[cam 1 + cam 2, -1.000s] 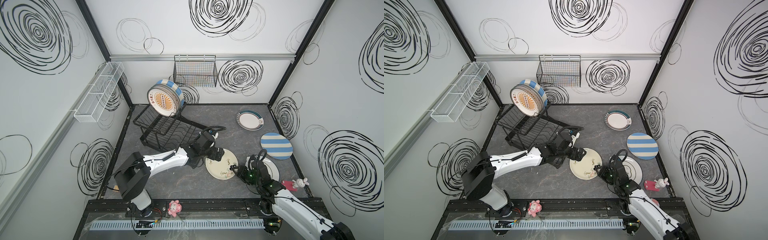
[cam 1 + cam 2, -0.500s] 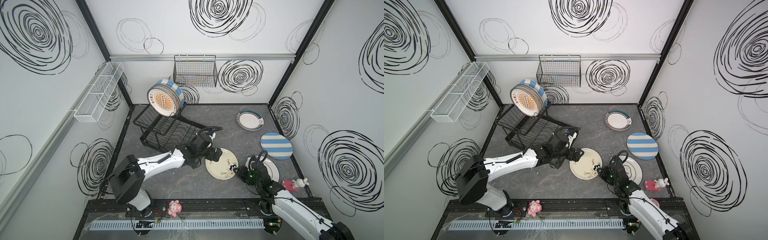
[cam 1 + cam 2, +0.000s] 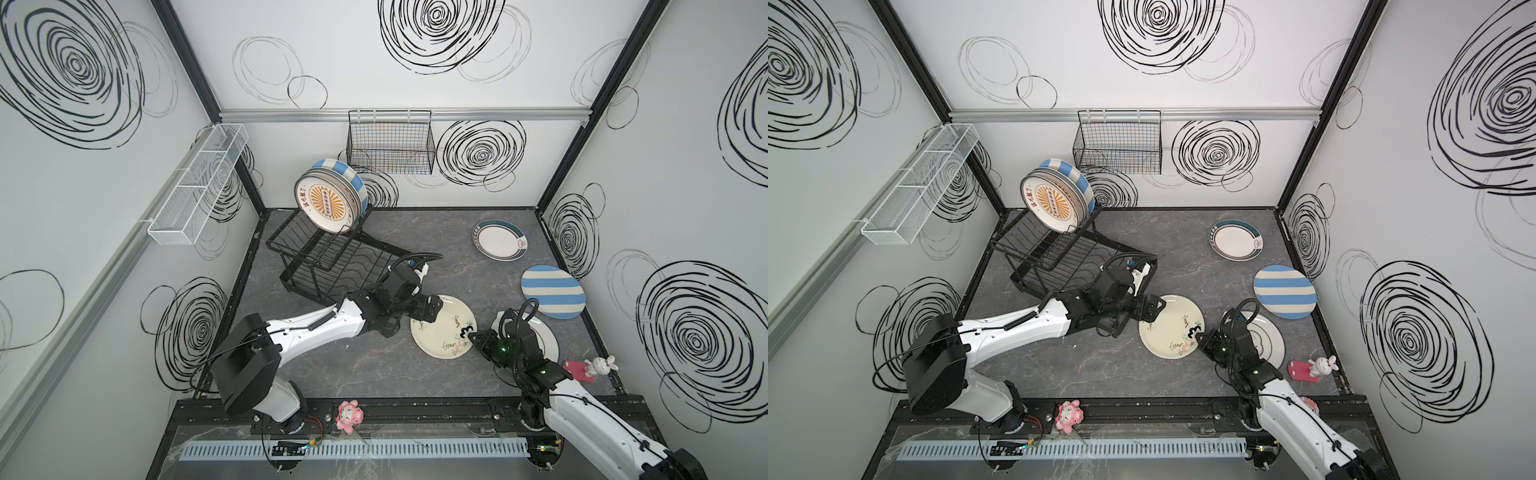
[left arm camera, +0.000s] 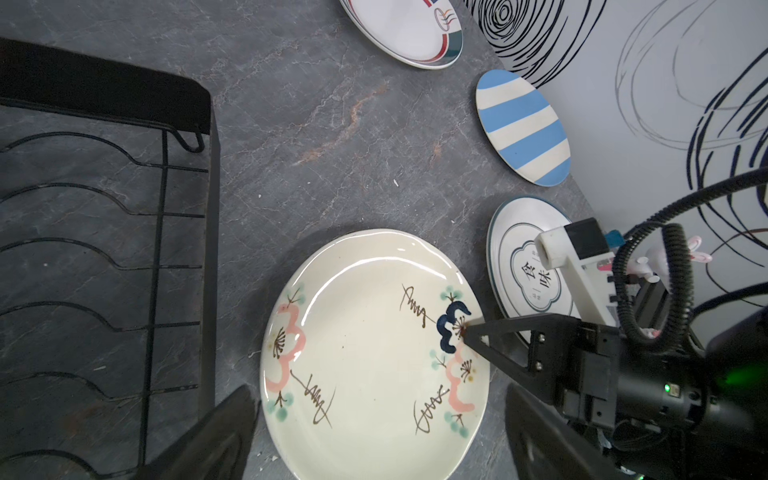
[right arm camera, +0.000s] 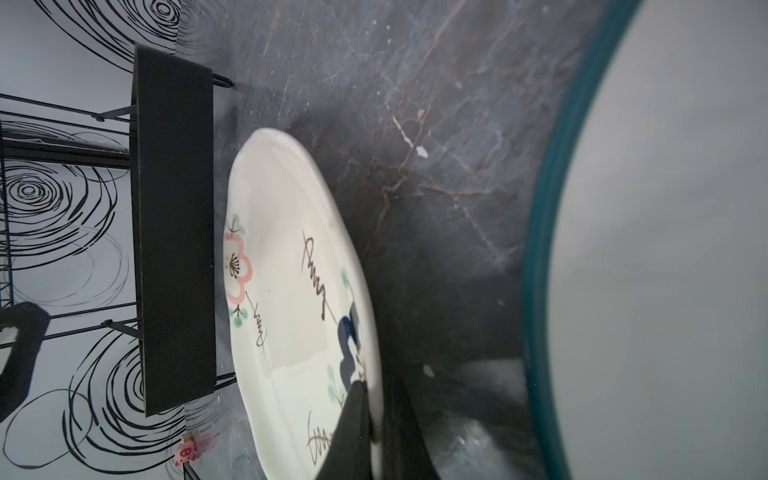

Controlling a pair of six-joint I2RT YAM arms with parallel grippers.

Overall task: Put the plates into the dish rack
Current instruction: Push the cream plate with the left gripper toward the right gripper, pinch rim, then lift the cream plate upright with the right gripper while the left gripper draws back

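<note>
Right end effector (image 3: 473,335) is clamped tight on the rim of the flowered plate (image 3: 436,336), right beside its dark blue blossom. That plate sits on the table (image 3: 374,374), right of the middle and toward the front edge. Left end effector (image 3: 430,311) hangs over the plate's opposite rim, jaws spread wide, holding nothing. The dish rack (image 3: 328,266) fills the back left corner, with a sunburst plate (image 3: 328,203) standing on its upper tier.

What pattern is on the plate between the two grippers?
Cream plate with pink and navy blossoms plus brown squiggles; clearest in left wrist view.
</note>
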